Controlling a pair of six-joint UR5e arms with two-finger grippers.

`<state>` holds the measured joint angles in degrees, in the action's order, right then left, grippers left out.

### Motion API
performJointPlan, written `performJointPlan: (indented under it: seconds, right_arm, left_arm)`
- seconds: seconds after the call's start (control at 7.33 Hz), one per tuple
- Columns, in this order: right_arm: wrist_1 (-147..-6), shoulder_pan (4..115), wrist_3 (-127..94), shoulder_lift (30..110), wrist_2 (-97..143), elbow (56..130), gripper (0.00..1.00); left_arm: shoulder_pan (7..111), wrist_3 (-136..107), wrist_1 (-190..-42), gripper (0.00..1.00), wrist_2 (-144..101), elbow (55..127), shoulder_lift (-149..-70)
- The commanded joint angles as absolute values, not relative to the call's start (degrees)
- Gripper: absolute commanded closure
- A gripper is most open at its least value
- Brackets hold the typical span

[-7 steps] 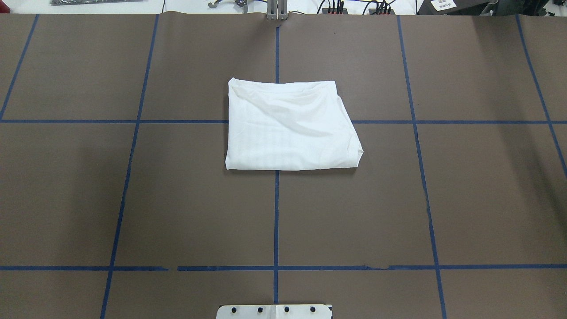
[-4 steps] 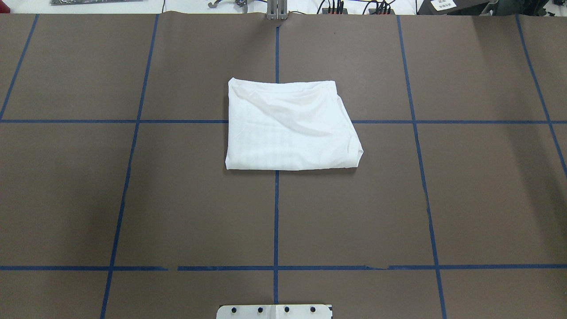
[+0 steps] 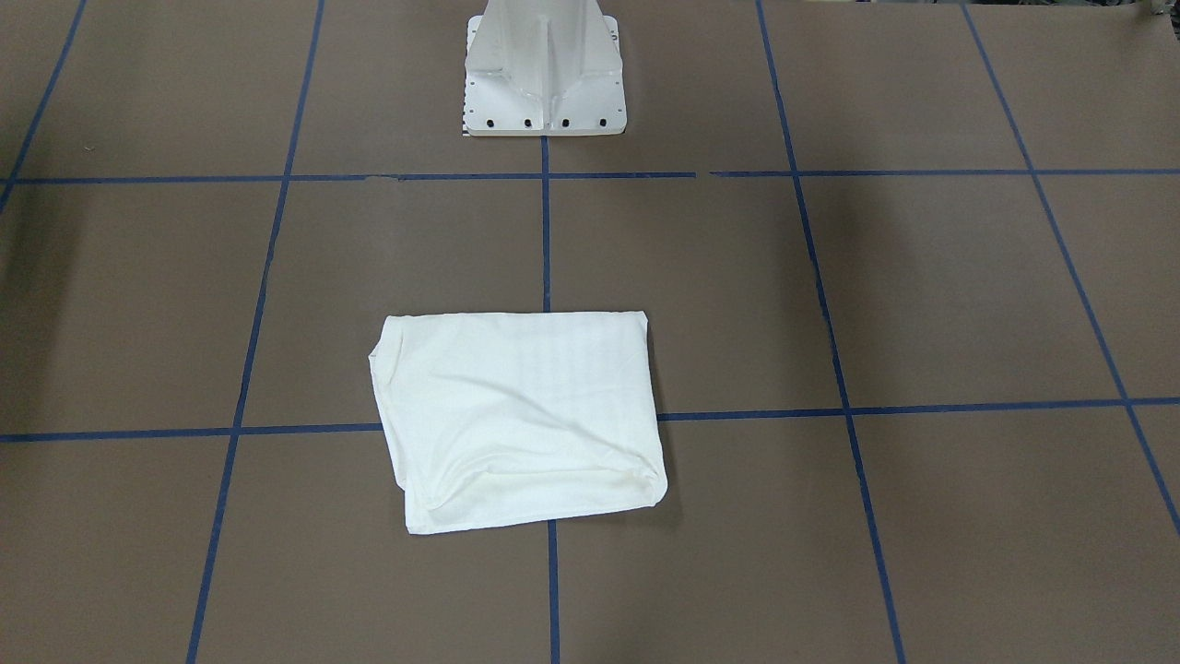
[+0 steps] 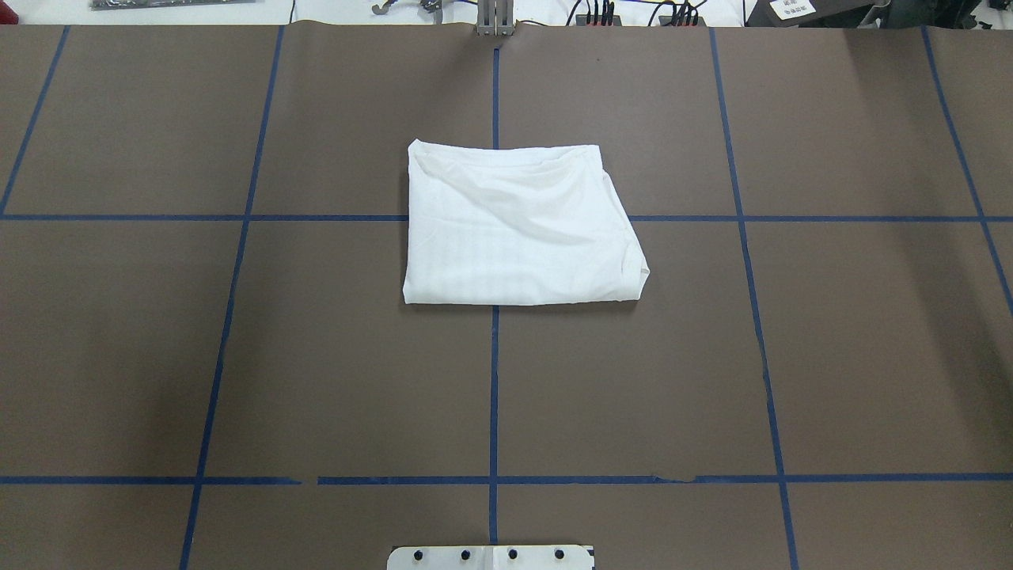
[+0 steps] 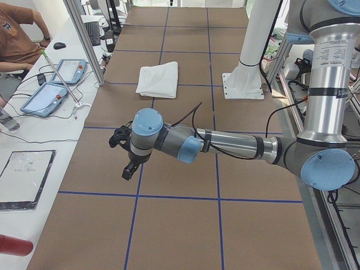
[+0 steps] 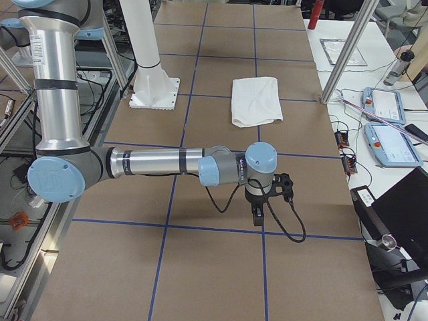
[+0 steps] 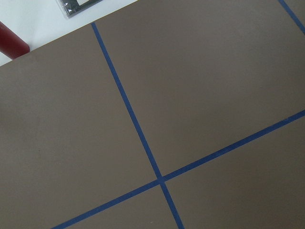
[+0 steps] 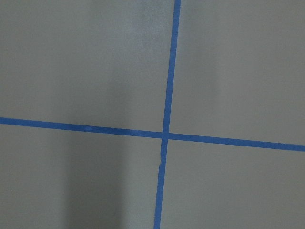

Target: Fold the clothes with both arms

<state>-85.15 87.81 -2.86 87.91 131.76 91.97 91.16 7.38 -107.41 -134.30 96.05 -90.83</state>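
Shirt looks folded, arms parked wide

White T-shirt [image 4: 518, 229] lies as a neat rectangle mid-length on the bench [image 4: 316, 356], nearer its far edge. Left gripper [image 5: 128, 169] and right gripper [image 6: 258, 214] hover near opposite end edges, probably so nothing snags the cloth (open or closed? can't tell).

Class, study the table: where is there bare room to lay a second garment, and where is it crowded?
Bare table lies between the folded shirt and the robot's base, and in the squares left and right of the shirt. Only the middle is taken.
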Motion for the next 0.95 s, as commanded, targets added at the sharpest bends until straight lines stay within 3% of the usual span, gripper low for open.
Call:
performJointPlan:
  seconds: [0.0, 0.82]
  right_arm:
    - [-85.1, 87.6, -2.9, 87.9, 131.9, 92.2, 0.00]
    - [-85.0, 87.6, -3.5, 88.5, 135.1, 93.1, 0.00]
  left_arm:
    - [91.1, 6.7, -107.8, 0.00, -134.6, 98.2, -88.4]
    - [90.9, 6.5, -108.5, 0.00, -138.3, 105.4, -84.5]
